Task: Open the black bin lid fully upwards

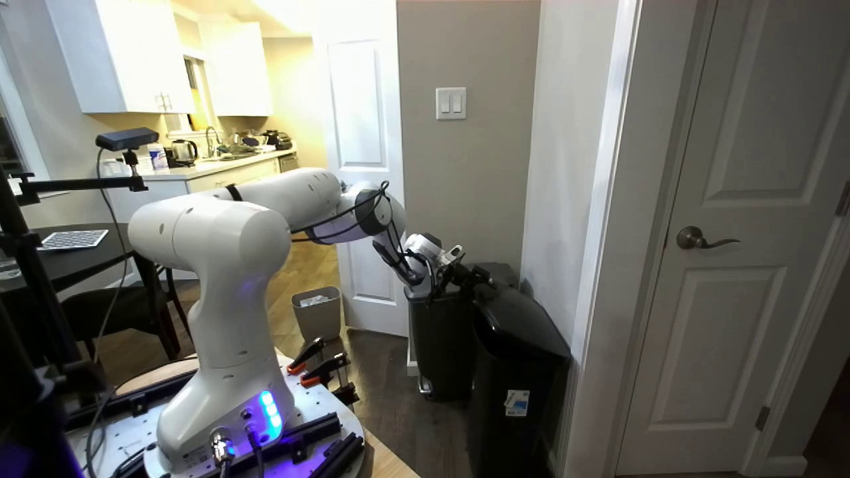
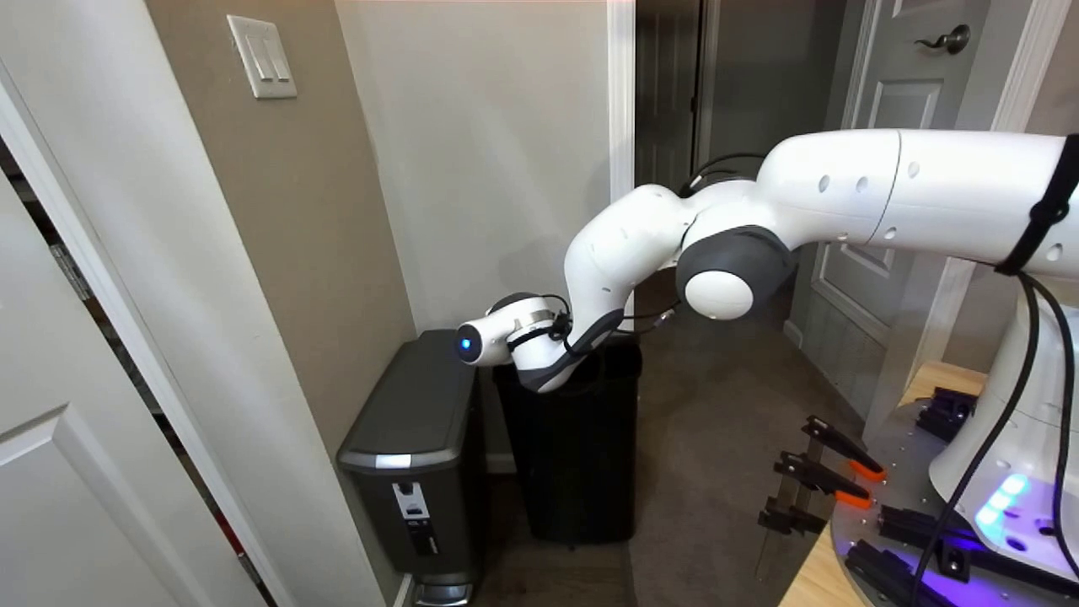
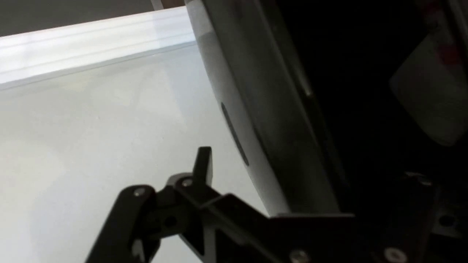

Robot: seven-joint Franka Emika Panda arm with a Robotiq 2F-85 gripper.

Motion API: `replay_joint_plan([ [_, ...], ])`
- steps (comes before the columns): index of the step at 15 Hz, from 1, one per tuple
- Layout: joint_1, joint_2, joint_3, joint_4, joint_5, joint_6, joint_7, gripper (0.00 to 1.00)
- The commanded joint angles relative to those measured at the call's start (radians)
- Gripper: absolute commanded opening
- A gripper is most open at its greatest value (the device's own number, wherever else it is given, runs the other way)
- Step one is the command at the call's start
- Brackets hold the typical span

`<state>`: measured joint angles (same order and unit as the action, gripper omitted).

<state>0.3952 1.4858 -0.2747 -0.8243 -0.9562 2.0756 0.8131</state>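
The black bin (image 1: 511, 411) stands against the wall with a pale label on its front. It also shows in an exterior view (image 2: 577, 455), its top partly hidden by the arm. Its glossy black lid (image 1: 521, 315) looks partly raised. In the wrist view the lid's edge (image 3: 241, 120) runs diagonally, with the dark bin inside to its right. My gripper (image 1: 483, 279) is at the lid's edge. In the wrist view the gripper (image 3: 310, 164) is open, one finger on the wall side and the other in the dark, hard to see. The lid edge lies between them, not visibly clamped.
A greyer bin (image 1: 441, 345) stands beside the black bin, also in an exterior view (image 2: 421, 405). The wall (image 1: 571, 166) is close behind the lid. Clamps (image 2: 822, 472) stick out from the robot's table. A small waste basket (image 1: 319, 315) stands by the white door.
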Motion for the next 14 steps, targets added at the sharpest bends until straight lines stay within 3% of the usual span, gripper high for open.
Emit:
replay_joint_plan([
  [1,-0.048,-0.001,0.012,0.068,-0.001,-0.010,0.020,1.00],
  [14,-0.143,-0.007,0.031,0.201,0.051,0.009,0.010,1.00],
])
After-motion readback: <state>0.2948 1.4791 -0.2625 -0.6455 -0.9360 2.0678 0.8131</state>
